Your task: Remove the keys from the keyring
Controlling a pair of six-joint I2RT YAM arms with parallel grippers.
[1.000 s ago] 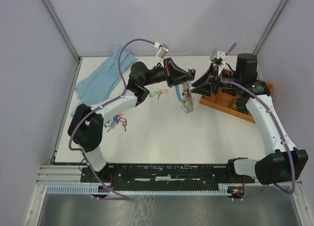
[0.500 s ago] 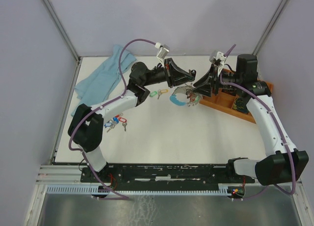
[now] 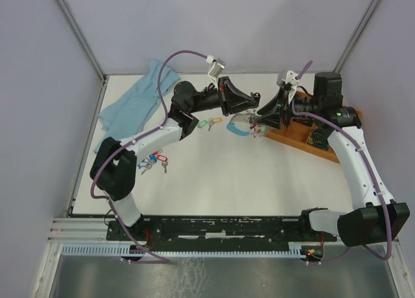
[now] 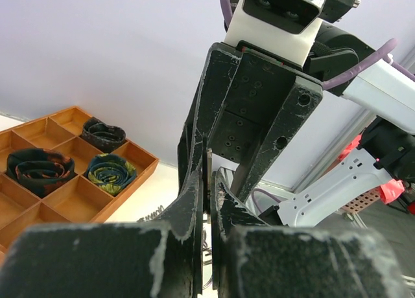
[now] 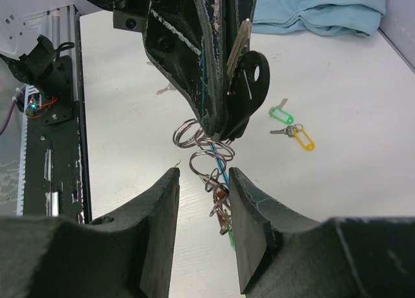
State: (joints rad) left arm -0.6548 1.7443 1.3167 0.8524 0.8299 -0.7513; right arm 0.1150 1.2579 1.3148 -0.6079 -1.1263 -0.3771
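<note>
The keyring (image 3: 238, 128), with its light blue stretch and silver keys, hangs between my two grippers above the table. My left gripper (image 3: 251, 111) is shut on it. In the right wrist view its fingers (image 5: 207, 84) pinch the loop, a black-headed key (image 5: 249, 71) sticks out beside them, and several silver rings (image 5: 202, 149) dangle below. My right gripper (image 5: 202, 175) is open, one finger on each side of the dangling rings, not touching them. In the left wrist view my left gripper (image 4: 209, 181) is nearly closed on something thin.
Loose keys with green and yellow tags (image 3: 209, 123) lie left of the keyring. Red-and-blue-tagged keys (image 3: 154, 160) lie near the left arm. A blue cloth (image 3: 136, 103) is at the back left. A wooden compartment tray (image 3: 295, 141) sits under the right arm.
The keyring hung straight down from the left gripper a second ago. It now sits drawn up in a small curl between the grippers. The right gripper has shifted slightly away from it.
</note>
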